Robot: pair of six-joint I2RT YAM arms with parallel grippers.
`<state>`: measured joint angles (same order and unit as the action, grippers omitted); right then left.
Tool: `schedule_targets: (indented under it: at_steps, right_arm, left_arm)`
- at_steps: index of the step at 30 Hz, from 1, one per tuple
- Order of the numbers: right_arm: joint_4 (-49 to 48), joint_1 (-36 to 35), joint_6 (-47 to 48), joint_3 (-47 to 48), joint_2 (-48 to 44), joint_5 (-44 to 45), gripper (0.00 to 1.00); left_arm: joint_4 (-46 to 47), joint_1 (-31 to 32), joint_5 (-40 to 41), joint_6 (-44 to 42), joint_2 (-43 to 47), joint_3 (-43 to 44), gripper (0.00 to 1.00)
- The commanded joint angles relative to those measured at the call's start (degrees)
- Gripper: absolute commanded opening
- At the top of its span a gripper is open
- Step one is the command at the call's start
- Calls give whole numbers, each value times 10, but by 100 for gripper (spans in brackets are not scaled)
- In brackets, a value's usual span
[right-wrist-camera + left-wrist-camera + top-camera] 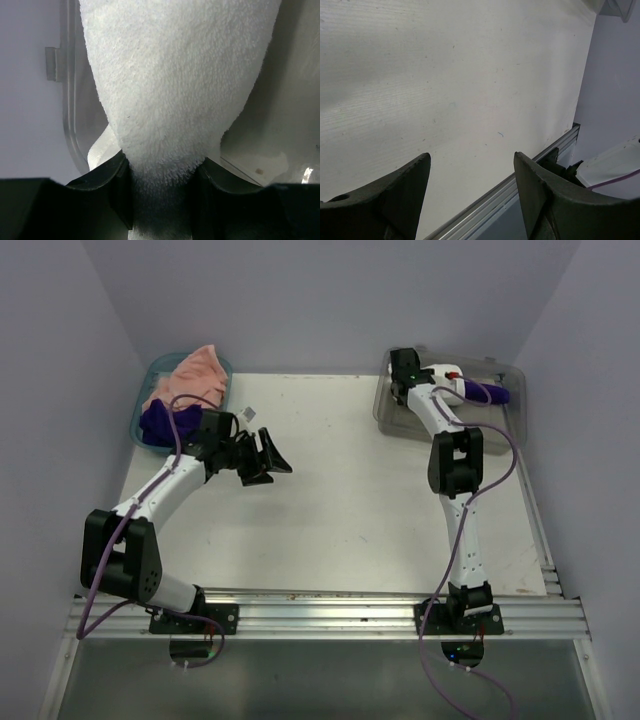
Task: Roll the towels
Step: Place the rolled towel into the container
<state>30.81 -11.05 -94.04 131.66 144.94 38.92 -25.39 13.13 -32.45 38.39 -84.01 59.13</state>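
While the left gripper (471, 159) is held wide open and empty over the table (445, 75), the white towel (175, 90) is clamped by the half-closed right gripper (161, 172) inside the clear bin (506, 412), far right.

Robotics laboratory test cell. A white surface (340, 510) is enclosed by plain lilac partition walls (320, 300) across the top and both sides of the frame. An aluminium rail (330, 612) along the lower edge carries two cabled arms, the left arm (160, 490) and the right arm (462, 530), bolted side by side.
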Motion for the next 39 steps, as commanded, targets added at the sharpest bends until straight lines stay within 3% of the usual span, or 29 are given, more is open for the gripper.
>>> schedule_targets:
  at_steps: [1, 6, 8, 12, 19, 21, 22, 25, 39]
  right_arm:
    - [-55, 1, -9, 18, 4, 39, 0]
    - [-89, 0, -11, -4, 16, 12, 1]
    - [-100, 1, -9, -5, 19, 0, 9]
    - [-129, 1, 9, -27, 6, -4, 35]
    - [-184, 5, 34, -99, -44, -17, 54]
    - [-202, 7, 41, -129, -53, -30, 66]
    - [-229, 8, 47, -140, -63, -42, 68]
    - [-284, 11, 76, -170, -70, -67, 91]
    - [-504, 31, 220, -240, -80, -205, 97]
  left_arm:
    - [3, 8, 5, 9, 17, -4, 72]
    - [-1, 12, 6, 8, 18, -3, 72]
    - [-4, 12, 8, 7, 20, -3, 72]
    - [-5, 12, 9, 8, 21, -4, 71]
    - [6, 13, 4, 13, 21, -10, 72]
    - [8, 14, 4, 13, 19, -10, 72]
    - [9, 15, 3, 12, 19, -12, 72]
    - [10, 16, 2, 13, 20, -14, 72]
    - [17, 16, -1, 15, 41, -28, 72]
